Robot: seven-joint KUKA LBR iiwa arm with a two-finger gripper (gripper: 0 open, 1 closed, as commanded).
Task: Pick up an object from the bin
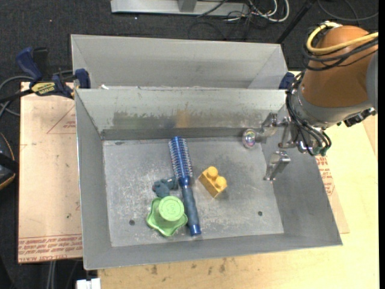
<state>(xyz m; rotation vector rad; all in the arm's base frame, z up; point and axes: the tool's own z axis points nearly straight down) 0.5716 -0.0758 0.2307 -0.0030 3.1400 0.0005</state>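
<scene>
Currently, the approach step is being judged as the one in hand: nothing is being carried by the tool [275, 164], and no grasp is being made. The tool is being held low at the right side of the bin [240, 218], over bare floor near the right wall, with the arm [334, 71] being brought in from the right. Whether the tool is open or closed cannot be told from this angle.

Except for a small shiny round thing at the fingertip, the things to pick are being left well apart from the tool, toward the bin's middle and left. A yellow block [213, 181] is being seen nearest to it of these, lying alone just right of a blue brush [182, 179]. The brush is being seen lying lengthwise, bristles toward the back wall and handle toward the front. A green lid [166, 215] is being seen touching the handle's left side, and a small blue-grey piece [161, 187] is being seen just behind the lid.

The task is being judged as barely begun. For the next move, a shift leftward is being called for, then a drop with the tool opened over one thing. The block is being judged the easiest target: free on all sides, small enough to be straddled. The brush and lid are being judged harder, since they are crowded together.
</scene>
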